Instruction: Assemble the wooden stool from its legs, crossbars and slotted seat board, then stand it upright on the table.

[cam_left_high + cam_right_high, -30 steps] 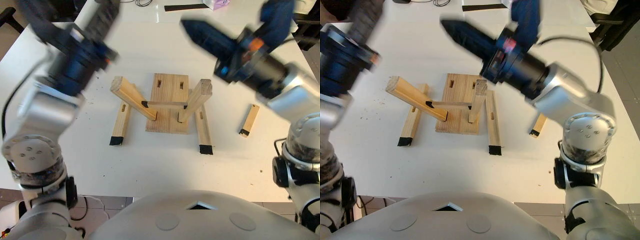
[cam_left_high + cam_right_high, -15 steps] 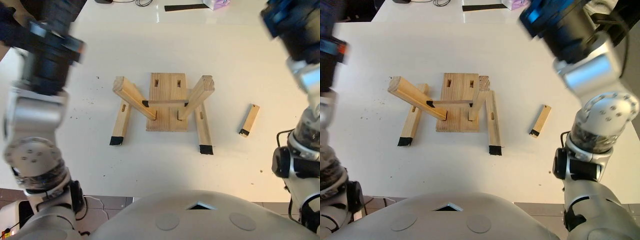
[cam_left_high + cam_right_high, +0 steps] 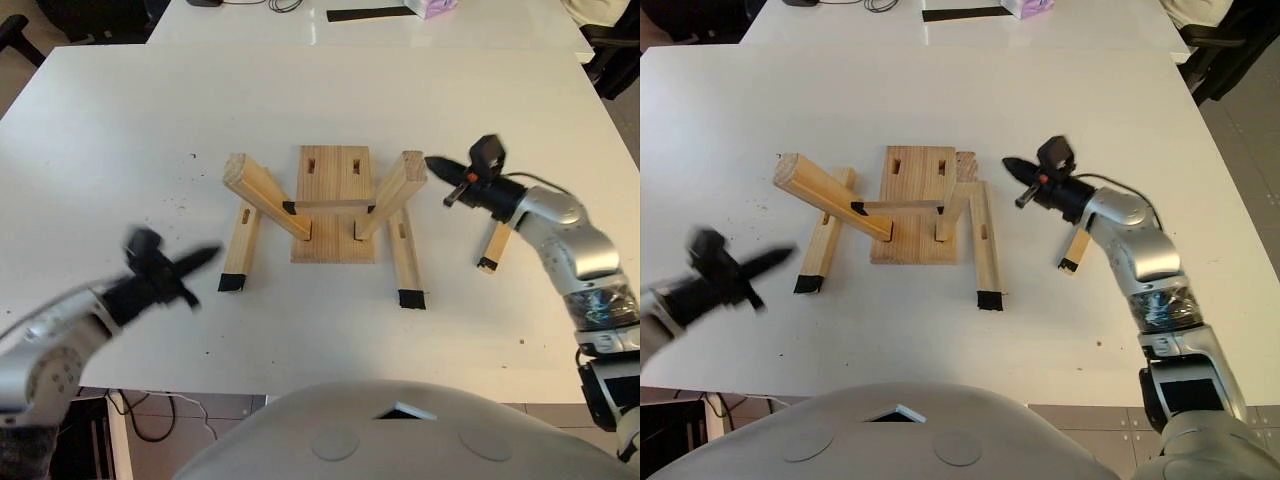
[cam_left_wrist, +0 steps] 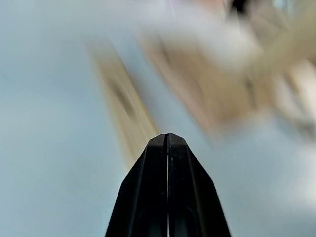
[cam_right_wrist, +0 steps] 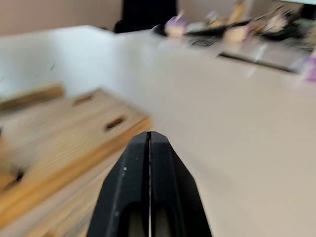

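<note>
The slotted seat board (image 3: 335, 170) lies flat mid-table. Over it stand two legs (image 3: 262, 192) (image 3: 395, 192) leaning outward, joined by a thin crossbar (image 3: 333, 206). Two more legs with black tips lie flat beside the board, one on the left (image 3: 240, 247) and one on the right (image 3: 406, 262). A short loose crossbar (image 3: 497, 241) lies further right. My left gripper (image 3: 208, 254) is shut and holds nothing, low at the front left, pointing at the left flat leg. My right gripper (image 3: 432, 162) is shut and holds nothing, just right of the right leaning leg. The seat board (image 5: 74, 123) lies ahead of its fingertips (image 5: 140, 143).
A black strip (image 3: 370, 13) and a purple object (image 3: 435, 7) lie at the table's far edge. Cables (image 3: 285, 5) sit at the back. Bare table stretches left of the parts and along the front edge.
Both arms have dropped from high over the table to low over it: the left to the front left, the right beside the right leaning leg. The wooden parts have stayed put.
</note>
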Available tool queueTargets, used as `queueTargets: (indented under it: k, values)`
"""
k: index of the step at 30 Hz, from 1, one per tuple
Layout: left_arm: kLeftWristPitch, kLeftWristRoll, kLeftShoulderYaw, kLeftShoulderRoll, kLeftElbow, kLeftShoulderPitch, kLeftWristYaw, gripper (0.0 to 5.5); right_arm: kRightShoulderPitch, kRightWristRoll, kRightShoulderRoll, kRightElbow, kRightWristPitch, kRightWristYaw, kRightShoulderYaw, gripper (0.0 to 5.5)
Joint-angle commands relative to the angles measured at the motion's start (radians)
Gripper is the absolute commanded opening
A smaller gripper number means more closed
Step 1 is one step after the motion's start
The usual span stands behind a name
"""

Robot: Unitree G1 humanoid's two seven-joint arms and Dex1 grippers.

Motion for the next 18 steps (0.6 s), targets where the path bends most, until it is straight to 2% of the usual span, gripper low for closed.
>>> queueTargets:
  k: [1,4,7,13,18]
  values:
    - [0.018,0.020,-0.077,-0.058,-0.163,-0.085,0.017,0.00,-0.053,0.002,0.020,-0.001,-0.005,0.187,0.021,0.01]
    - [0.040,0.069,-0.172,-0.131,-0.204,-0.183,0.079,0.00,-0.075,0.013,0.014,-0.016,0.044,0.358,0.072,0.01]
    - [0.047,0.117,-0.226,-0.199,-0.162,-0.259,0.117,0.00,-0.077,-0.026,0.022,0.000,0.046,0.426,0.100,0.01]
    - [0.037,0.225,-0.240,-0.271,-0.008,-0.390,0.158,0.00,-0.061,-0.074,0.118,0.026,0.040,0.408,0.122,0.01]
    - [0.001,0.304,-0.219,-0.267,0.096,-0.418,0.142,0.00,-0.013,-0.102,0.205,-0.003,0.050,0.351,0.140,0.01]
